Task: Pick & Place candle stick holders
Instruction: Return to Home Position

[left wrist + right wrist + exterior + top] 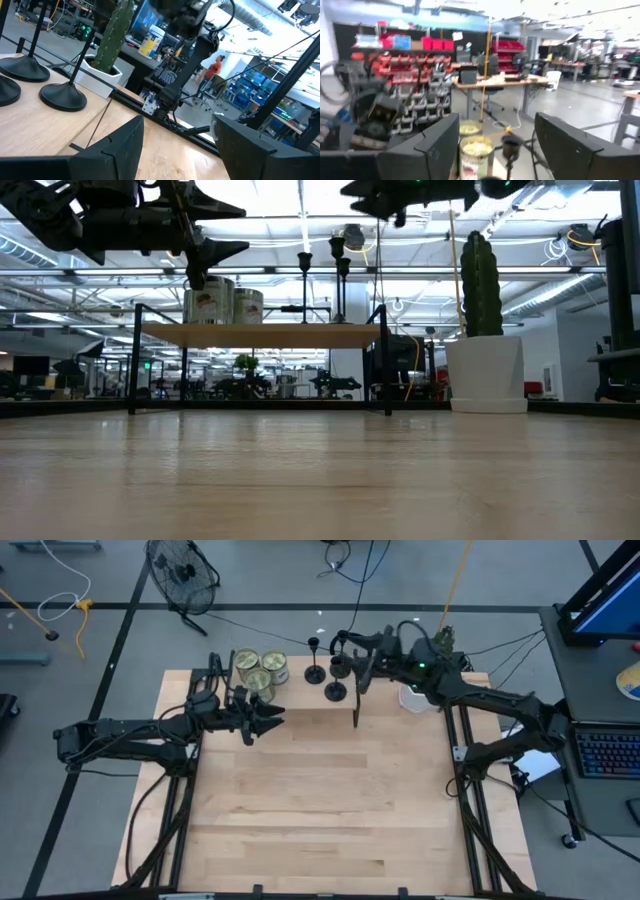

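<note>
Three black candle stick holders (pixel 335 690) (pixel 315 670) (pixel 341 666) stand upright on their round bases on a raised wooden shelf (pixel 260 335) at the table's far edge. Their stems (pixel 340 280) show in the low view and their bases (pixel 62 95) in the left wrist view. My right gripper (pixel 345 648) (pixel 497 145) hangs open above and just to the right of them, touching nothing; one holder's cup (pixel 510 143) shows ahead of it. My left gripper (pixel 275 718) (pixel 177 145) is open and empty in the air to the holders' left, near the cans.
Three greenish metal cans (pixel 258 670) stand on the shelf left of the holders. A cactus in a white pot (pixel 483 330) stands to their right, partly under my right arm. The shelf's dark legs (pixel 385 360) reach down to the table. A bare wooden tabletop (pixel 320 810) lies nearer.
</note>
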You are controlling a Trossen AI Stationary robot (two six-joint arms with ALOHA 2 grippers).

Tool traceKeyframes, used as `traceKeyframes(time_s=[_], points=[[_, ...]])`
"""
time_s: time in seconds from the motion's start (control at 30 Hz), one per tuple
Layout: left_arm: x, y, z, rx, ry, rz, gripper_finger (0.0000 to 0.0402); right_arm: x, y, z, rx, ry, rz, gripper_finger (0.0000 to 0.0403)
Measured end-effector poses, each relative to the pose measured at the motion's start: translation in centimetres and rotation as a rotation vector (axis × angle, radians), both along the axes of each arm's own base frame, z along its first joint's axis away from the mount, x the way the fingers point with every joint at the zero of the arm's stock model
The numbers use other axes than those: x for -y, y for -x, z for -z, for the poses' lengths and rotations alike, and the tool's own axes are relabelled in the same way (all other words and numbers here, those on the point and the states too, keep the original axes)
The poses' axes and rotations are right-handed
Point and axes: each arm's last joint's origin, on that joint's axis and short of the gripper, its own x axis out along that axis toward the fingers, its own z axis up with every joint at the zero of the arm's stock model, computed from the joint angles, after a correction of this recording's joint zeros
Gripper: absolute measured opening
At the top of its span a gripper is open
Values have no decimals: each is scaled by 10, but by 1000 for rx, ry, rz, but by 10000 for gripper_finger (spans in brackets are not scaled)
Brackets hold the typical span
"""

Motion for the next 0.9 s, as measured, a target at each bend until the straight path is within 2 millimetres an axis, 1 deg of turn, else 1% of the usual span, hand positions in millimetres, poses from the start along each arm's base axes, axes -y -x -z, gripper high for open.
traceKeyframes(time_s=[0.13,0.23,0.3,0.4,0.47,0.5,0.53,0.6,0.7,0.8,0.9], points=[[0,0,0,0,0,0,239,-9,20,-16,12,-13,42,225],[0,0,0,0,6,0,239,-16,32,-18,-3,-28,39,183],[0,0,0,0,9,-1,239,-19,39,-16,10,-51,35,146],[-1,0,0,1,10,0,239,-24,49,-9,17,-85,27,79],[0,1,0,-1,4,32,239,-28,55,-4,13,-93,25,29],[0,1,0,-1,-7,61,239,-29,58,-1,12,-94,23,15],[2,2,-1,3,-22,95,239,-31,62,2,9,-95,20,10],[6,6,-7,31,-63,165,239,-35,68,7,7,-96,15,15],[13,19,-19,91,-171,234,239,-43,78,14,10,-92,-12,13],[22,35,-27,100,-221,242,239,-54,87,21,20,-90,-42,3],[31,52,-27,46,-217,215,239,-62,93,29,17,-94,-51,4]])
